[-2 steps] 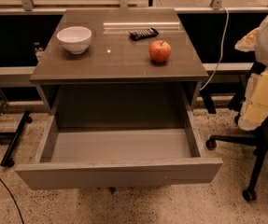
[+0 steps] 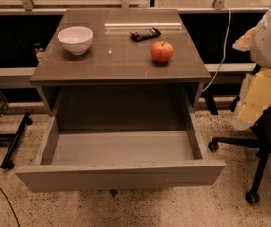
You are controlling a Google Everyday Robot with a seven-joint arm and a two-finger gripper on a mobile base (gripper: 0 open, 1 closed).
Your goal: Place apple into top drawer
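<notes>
The red-orange apple (image 2: 161,52) sits on the brown cabinet top (image 2: 121,63), at the right side, upright with its stem up. The top drawer (image 2: 121,174) is pulled out wide below the cabinet top; its grey inside shows nothing in it. My arm's white and pale yellow parts hang at the right edge of the view, and the gripper (image 2: 248,110) is there, to the right of the cabinet and well apart from the apple, higher than the cabinet top and holding nothing that I can see.
A white bowl (image 2: 75,40) stands at the left of the cabinet top. A small black object (image 2: 144,33) lies at the back behind the apple. A black office chair base (image 2: 248,150) stands on the floor at the right, close to the drawer's corner.
</notes>
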